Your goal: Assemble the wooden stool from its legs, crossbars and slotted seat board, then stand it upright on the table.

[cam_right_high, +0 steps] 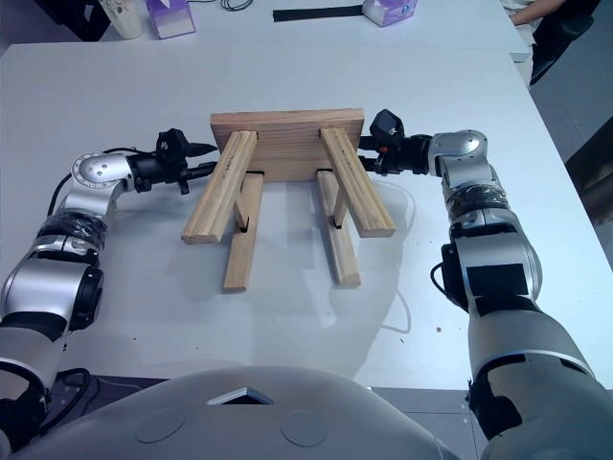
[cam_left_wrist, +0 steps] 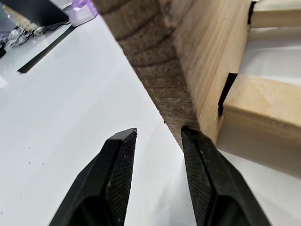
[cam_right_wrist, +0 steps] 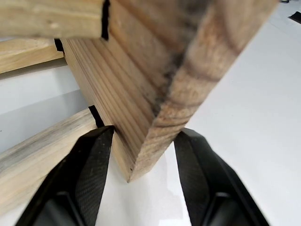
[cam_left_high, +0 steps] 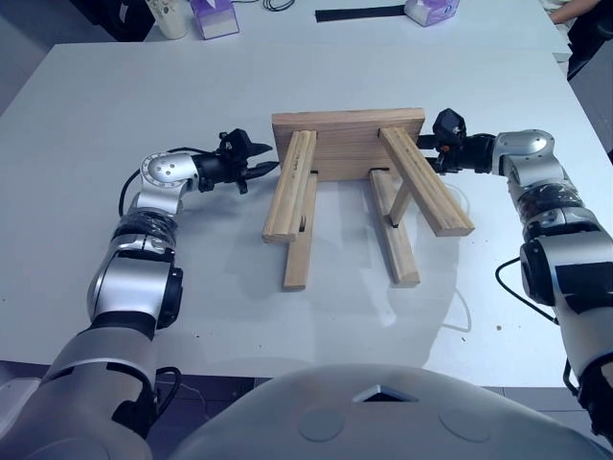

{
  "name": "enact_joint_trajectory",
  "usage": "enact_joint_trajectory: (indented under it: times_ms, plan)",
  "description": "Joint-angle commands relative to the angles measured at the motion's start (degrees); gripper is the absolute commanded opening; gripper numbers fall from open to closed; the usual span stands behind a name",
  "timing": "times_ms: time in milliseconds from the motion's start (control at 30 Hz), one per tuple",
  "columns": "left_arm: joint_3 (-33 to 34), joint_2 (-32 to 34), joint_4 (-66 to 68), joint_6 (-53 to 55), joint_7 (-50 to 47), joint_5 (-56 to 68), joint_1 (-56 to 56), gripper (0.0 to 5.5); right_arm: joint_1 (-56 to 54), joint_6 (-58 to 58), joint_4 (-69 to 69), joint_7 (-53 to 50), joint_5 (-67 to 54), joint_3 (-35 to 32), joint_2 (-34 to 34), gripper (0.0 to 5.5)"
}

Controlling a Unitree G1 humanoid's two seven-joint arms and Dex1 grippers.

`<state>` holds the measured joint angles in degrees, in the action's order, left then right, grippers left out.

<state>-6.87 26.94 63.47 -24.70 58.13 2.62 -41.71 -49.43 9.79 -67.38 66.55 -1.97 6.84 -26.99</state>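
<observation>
Pale, grained wood: the stool [cam_right_high: 287, 153] lies on its side mid-tabletop [cam_left_high: 96, 115], with the board [cam_left_high: 347, 132] on edge and the square legs [cam_left_high: 290, 187] slotted in, pointing to the near edge. We judge only the tipping upright remains. The right claw [cam_left_high: 427, 153] straddles one board end, ribbed pads on both faces, apparently gripping. The left claw [cam_left_high: 268, 156] gapes at the other end, holding nothing.

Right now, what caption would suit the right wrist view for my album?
Right hand clasping one corner of the stool's seat board, white table behind.
</observation>
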Motion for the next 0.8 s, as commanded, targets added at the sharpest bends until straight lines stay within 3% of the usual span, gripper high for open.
enact_joint_trajectory:
  times_ms: [33,400,800]
  plan:
    - [1.3,-3.0,0.2,2.2,-0.6,0.3,-2.5,1.75,-2.6,1.1,0.9,-0.1,-0.5,-1.4,2.9,2.26]
    - [6.4,-3.2,-3.8,7.5,0.8,3.2,-5.7,1.75,-3.4,0.8,12.3,0.4,-4.2,-6.2,3.5,2.26]
    - [10.7,-2.7,-15.8,16.0,1.9,8.3,-6.7,1.75,1.5,4.1,24.0,0.4,-4.5,-4.9,2.7,2.26]
